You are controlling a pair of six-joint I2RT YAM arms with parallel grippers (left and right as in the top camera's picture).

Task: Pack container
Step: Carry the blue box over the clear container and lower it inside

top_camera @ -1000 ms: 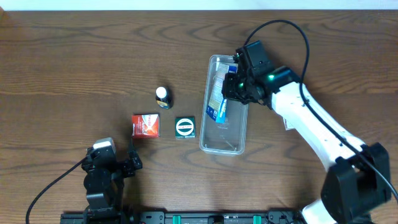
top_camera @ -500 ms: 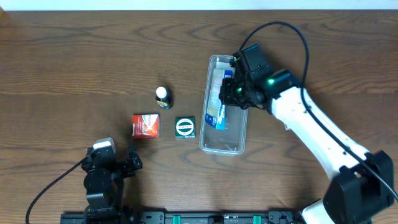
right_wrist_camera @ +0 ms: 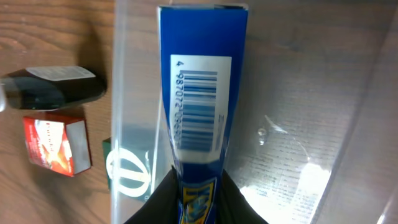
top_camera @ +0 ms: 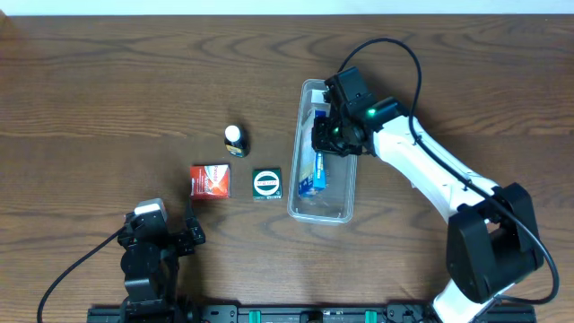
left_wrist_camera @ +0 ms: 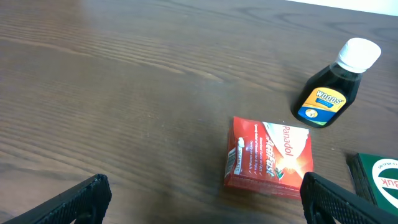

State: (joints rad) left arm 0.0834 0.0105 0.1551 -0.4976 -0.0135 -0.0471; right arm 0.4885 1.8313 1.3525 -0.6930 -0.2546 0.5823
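Holding blue box (top_camera: 315,167) near left wall of container (top_camera: 334,196).

The container (top_camera: 319,217) is set on the counter (top_camera: 108,90) right of centre, its length running front to back. A long box (top_camera: 312,175) is gripped lengthwise inside it by the right claw (top_camera: 323,144), over the far half. Just left of the container a square box (top_camera: 267,184) is laid, with a tablet box (top_camera: 210,180) further left. A bottle (top_camera: 235,139) is placed behind these two. The left claw (left_wrist_camera: 205,190) is kept spread near the front, apart from the tablet box.
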